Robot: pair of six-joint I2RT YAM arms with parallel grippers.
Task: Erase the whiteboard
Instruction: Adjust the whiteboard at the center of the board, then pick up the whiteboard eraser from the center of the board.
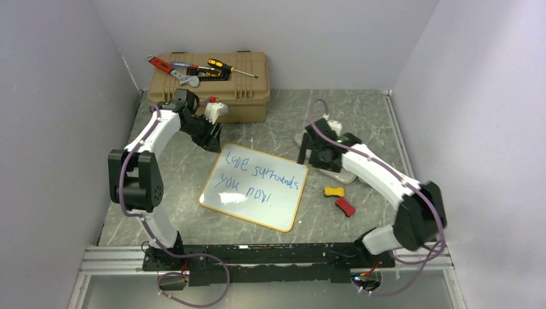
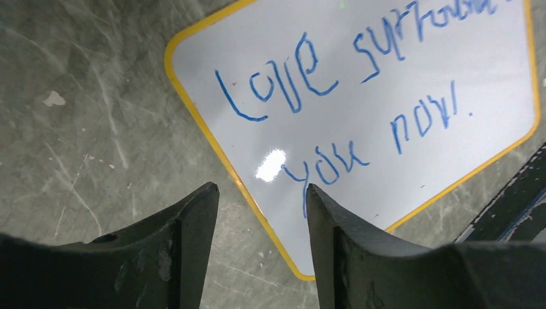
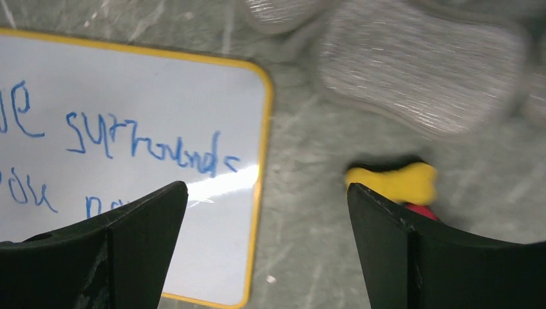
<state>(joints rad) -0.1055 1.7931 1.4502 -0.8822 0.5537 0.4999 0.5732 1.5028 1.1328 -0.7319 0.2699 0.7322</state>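
The whiteboard (image 1: 254, 187) lies flat mid-table, yellow-framed, with blue handwriting across it. My left gripper (image 1: 211, 140) hovers over its far left corner. In the left wrist view the left gripper (image 2: 261, 190) is open with nothing between its fingers, and the whiteboard (image 2: 386, 84) edge runs under the gap. My right gripper (image 1: 308, 154) hangs beside the board's far right corner. Seen from the right wrist, the right gripper (image 3: 267, 190) is wide open and empty over the whiteboard's right edge.
A small yellow bone-shaped piece (image 1: 334, 191) and a red piece (image 1: 346, 206) lie right of the board. A grey bone-shaped pad (image 3: 425, 71) sits beyond them. A tan toolbox (image 1: 248, 96) with loose tools on its lid stands at the back. Grey walls enclose the table.
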